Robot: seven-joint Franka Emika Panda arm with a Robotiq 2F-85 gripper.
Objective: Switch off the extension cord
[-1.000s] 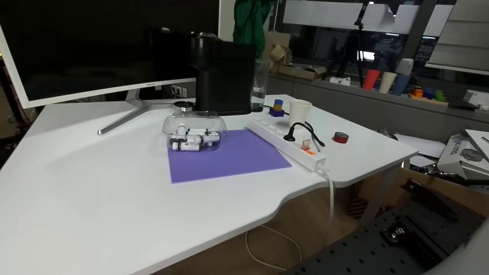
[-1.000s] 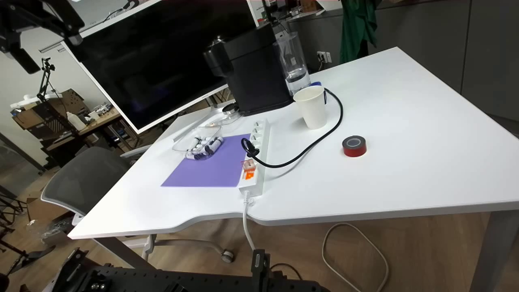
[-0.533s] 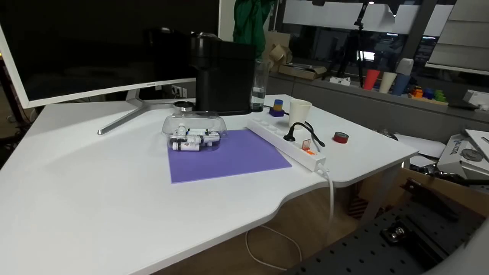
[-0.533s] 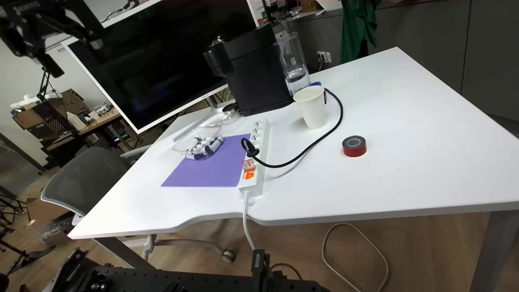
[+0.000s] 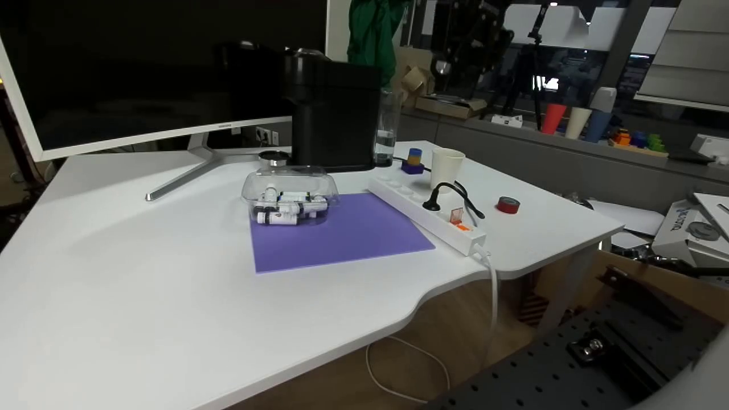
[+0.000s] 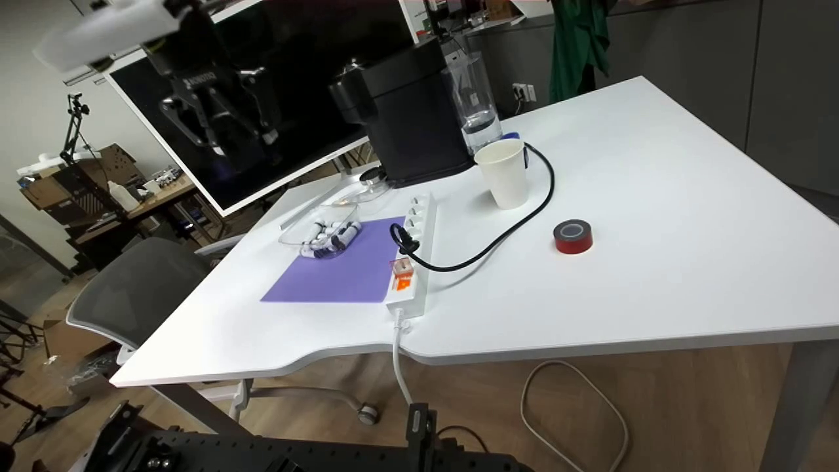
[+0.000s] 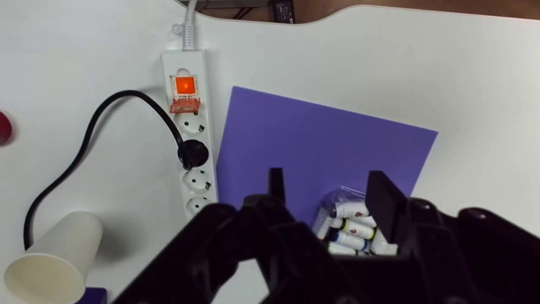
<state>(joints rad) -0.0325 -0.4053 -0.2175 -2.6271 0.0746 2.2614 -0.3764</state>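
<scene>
Pincer (image 7: 327, 190): held apart, nothing gripped.
Extension cord (image 7: 190, 134): flap (image 7: 184, 105) raised, presumably so the lit switch (image 7: 185, 85) can be pressed.

"What was the floor (image 6: 714, 406) like?"

"Brown and wood-grained, showing under the white worktop (image 6: 688, 262), whose front edge curved inward."

"And the windows (image 5: 578, 74)?"

"Dark, with small bright lights (image 5: 584, 51) in them and white sheets (image 5: 561, 25) across the upper part. A pale blind (image 5: 692, 62) hung at one end, and grey panelling (image 5: 524, 156) ran below."

"What stood near the worktop?"

"An office chair (image 6: 141, 292) with a grey mesh back."
</scene>
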